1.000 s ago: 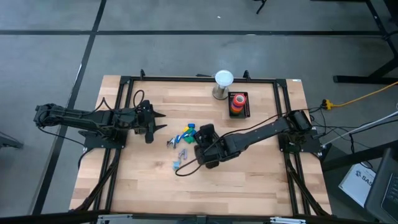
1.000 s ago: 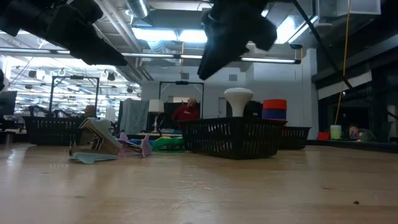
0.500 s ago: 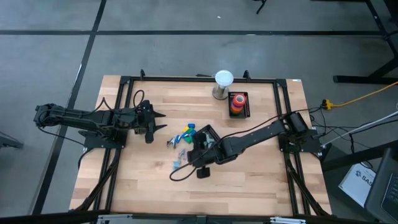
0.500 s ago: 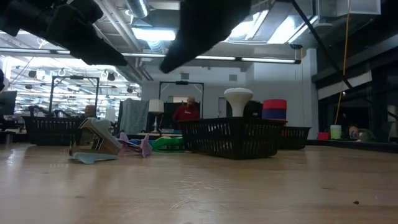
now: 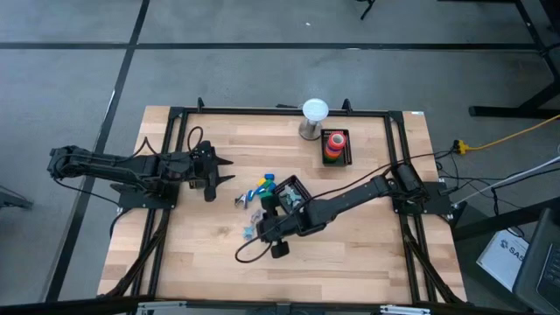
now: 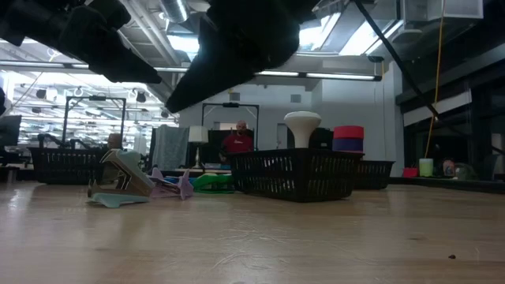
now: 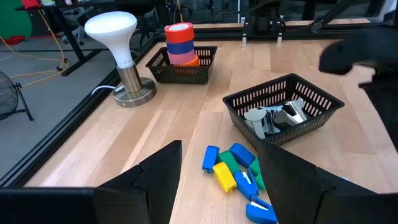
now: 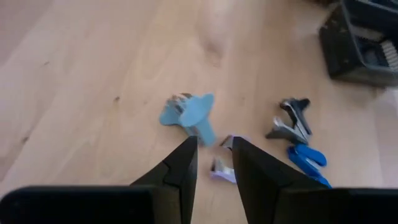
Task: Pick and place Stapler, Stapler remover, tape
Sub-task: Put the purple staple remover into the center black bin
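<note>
Right gripper (image 5: 260,229) hung above the middle of the table (image 5: 350,262), its two fingers (image 8: 181,168) a narrow gap apart with nothing between them, pointed down at a light blue staple remover (image 8: 188,114) that lay loose on the wood, with a small lilac one (image 8: 222,168) just beside the fingertips and a dark one (image 8: 290,118) a little farther off. Left gripper (image 5: 224,172) waited near the table's left side, half open and empty. Blue, green and yellow staplers (image 7: 233,172) lay in a loose heap beside a black mesh basket (image 7: 283,107) that already held several metal staple removers (image 7: 273,118); the tape (image 7: 179,43), a stack of coloured rolls, stood in a second basket (image 7: 186,70) near the far edge, beside a white mushroom-shaped lamp (image 7: 118,43). The likely step was a descent onto one of the loose removers. The risk lay in the narrow finger gap: the flared wings of the light blue remover might be wider than the opening, so a fingertip could land on a wing and push or tip the piece aside. The lilac remover sat so near the fingers that it could be nudged or pinched along with the target. A dark cable (image 5: 249,255) hung in a loop from the right arm and could drag across the small pieces.
</note>
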### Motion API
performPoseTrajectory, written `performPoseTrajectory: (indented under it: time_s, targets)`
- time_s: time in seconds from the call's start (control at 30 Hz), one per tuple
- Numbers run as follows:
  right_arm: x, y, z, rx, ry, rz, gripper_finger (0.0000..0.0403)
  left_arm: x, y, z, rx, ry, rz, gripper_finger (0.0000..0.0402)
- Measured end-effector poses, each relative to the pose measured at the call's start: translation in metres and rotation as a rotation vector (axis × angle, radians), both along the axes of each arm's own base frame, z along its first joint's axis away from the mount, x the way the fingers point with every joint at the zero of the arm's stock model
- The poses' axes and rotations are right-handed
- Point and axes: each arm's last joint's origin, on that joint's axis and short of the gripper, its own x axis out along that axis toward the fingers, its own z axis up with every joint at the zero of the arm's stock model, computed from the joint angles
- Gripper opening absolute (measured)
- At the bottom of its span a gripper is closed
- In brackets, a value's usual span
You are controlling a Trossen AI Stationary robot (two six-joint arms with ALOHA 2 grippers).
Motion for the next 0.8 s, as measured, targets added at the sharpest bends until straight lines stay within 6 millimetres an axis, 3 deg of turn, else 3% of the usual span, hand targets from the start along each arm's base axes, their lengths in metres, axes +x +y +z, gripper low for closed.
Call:
performPoseTrajectory:
  time_s: [0.27,0.53,0.8]
  targets:
    - [0.004,-0.003,-0.023,-0.046,0.076,0.128,0.0106,0.000,0.000,0.000,0.000,0.000,0.000,0.0210]
    - [0.004,-0.024,-0.029,-0.178,0.160,0.222,0.0106,0.000,0.000,0.000,0.000,0.000,0.000,0.0210]
    - [0.006,-0.030,-0.029,-0.307,0.167,0.366,0.0106,0.000,0.000,0.000,0.000,0.000,0.000,0.0210]
